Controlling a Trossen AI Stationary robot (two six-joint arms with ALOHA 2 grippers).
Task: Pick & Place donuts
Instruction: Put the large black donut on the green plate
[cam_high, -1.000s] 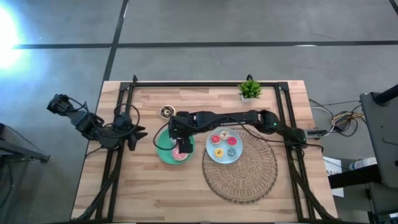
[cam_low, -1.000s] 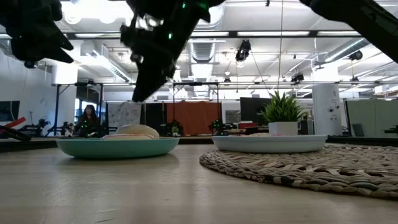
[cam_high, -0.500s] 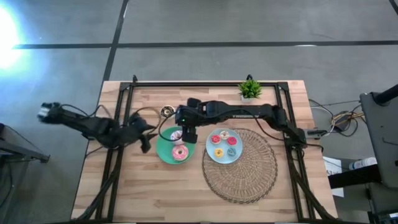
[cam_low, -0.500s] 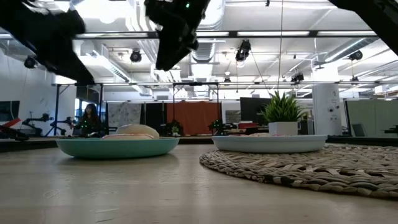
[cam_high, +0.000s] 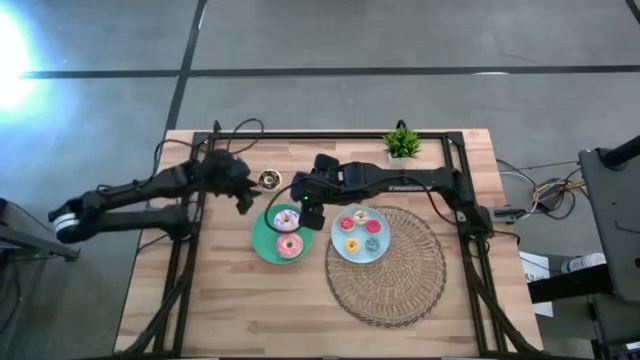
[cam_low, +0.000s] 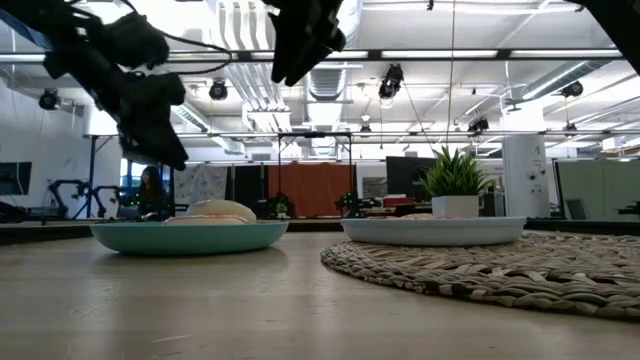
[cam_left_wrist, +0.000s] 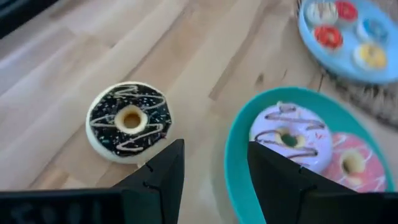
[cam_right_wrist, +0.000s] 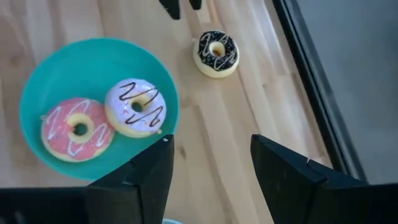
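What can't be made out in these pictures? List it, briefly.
- Low view: the pink donuts on the green plate are mostly hidden by its rim.
- Low view: the small donuts on the blue plate are hidden by its rim.
- Low view: the right gripper is a dark silhouette, so its jaws are indistinguishable.
- Left wrist view: the blue plate is cut by the edge.

No readable text, labels or numbers anywhere except the brand name on the right arm.

Green plate (cam_high: 262, 243), blue plate (cam_high: 335, 247) — woven mat (cam_high: 400, 285), potted plant (cam_high: 402, 143)
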